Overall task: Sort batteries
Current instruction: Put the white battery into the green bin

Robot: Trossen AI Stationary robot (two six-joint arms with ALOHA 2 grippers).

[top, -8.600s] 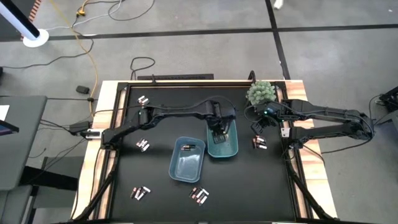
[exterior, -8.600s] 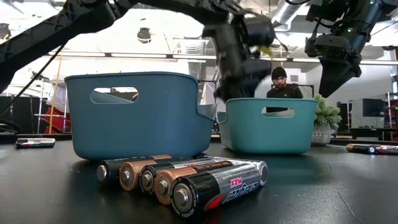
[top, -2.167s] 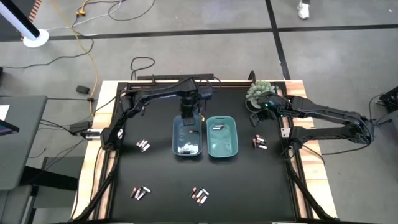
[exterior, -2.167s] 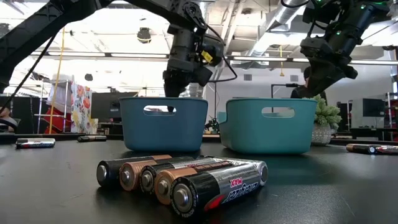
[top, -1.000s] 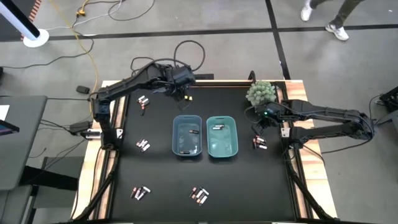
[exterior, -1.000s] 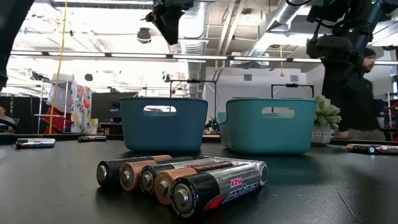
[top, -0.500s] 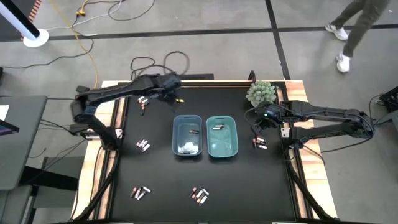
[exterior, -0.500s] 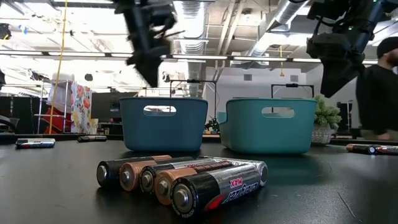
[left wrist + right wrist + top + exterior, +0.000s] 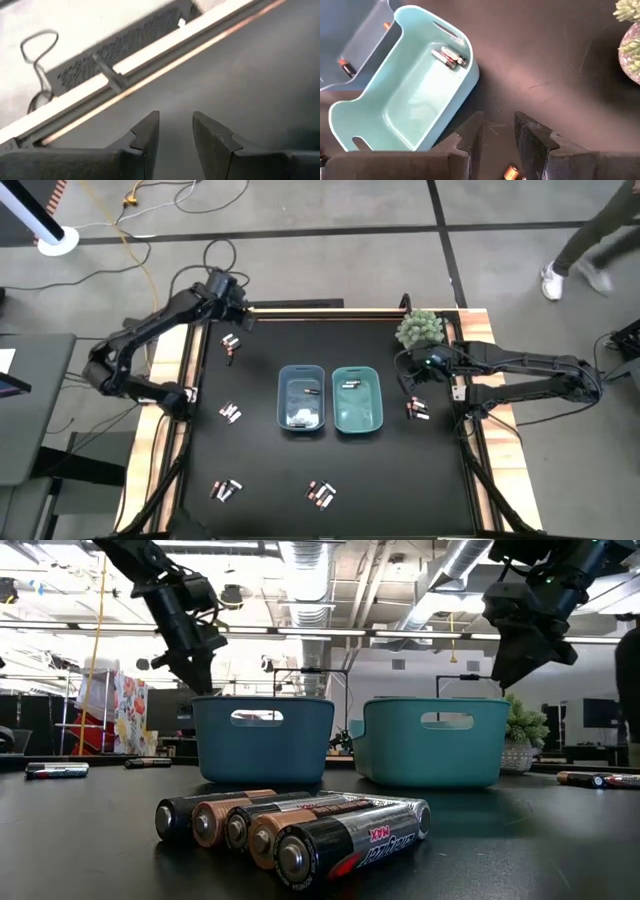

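Observation:
Batteries lie in small groups on the black table: one near the far left corner (image 9: pixel 230 344), one at the left (image 9: pixel 230 414), two near the front (image 9: pixel 226 489) (image 9: pixel 320 494) and one at the right (image 9: pixel 417 410). More lie in the blue bin (image 9: pixel 301 398) and in the teal bin (image 9: pixel 450 56). My left gripper (image 9: pixel 238 313) hangs open over the far left corner, just beyond the nearest group; nothing is between its fingers (image 9: pixel 175 120). My right gripper (image 9: pixel 414 377) hovers open, above and just beyond the right-hand group, with nothing between its fingers (image 9: pixel 498 122).
A small potted plant (image 9: pixel 420 328) stands at the far right corner, close to my right gripper. The two bins stand side by side in the middle of the table. A wooden frame (image 9: pixel 320 311) borders the table. A person walks past beyond the far right corner (image 9: pixel 590 240).
My left gripper has swung along the far edge toward the table's left edge and come down, ending over the far left corner. Its fingers stay apart. My right gripper has turned a little in place.

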